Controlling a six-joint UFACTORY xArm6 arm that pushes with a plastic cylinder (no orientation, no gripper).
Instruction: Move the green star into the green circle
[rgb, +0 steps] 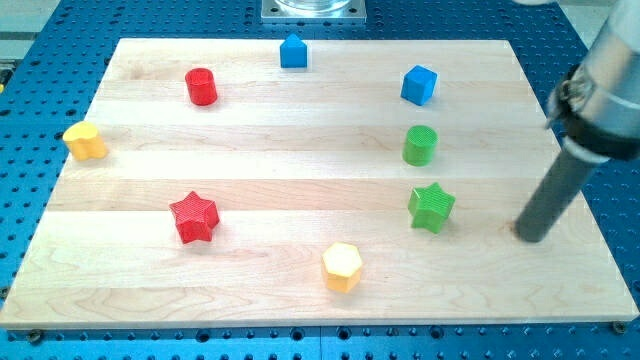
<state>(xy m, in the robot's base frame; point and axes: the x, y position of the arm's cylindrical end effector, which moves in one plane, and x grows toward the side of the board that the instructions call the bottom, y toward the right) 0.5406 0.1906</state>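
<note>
The green star (431, 207) lies on the wooden board at the view's right, just below the green circle (420, 145), a short green cylinder. A small gap separates the two. My tip (531, 236) rests on the board to the right of the green star and slightly lower, about a block and a half's width away, touching no block. The dark rod slants up to the view's right edge.
Other blocks on the wooden board (300, 290): a blue cube (419, 85) above the green circle, a blue house-shaped block (293, 51) at top, a red cylinder (201, 87), a yellow block (84, 141) at left, a red star (194, 217), a yellow hexagon (341, 267).
</note>
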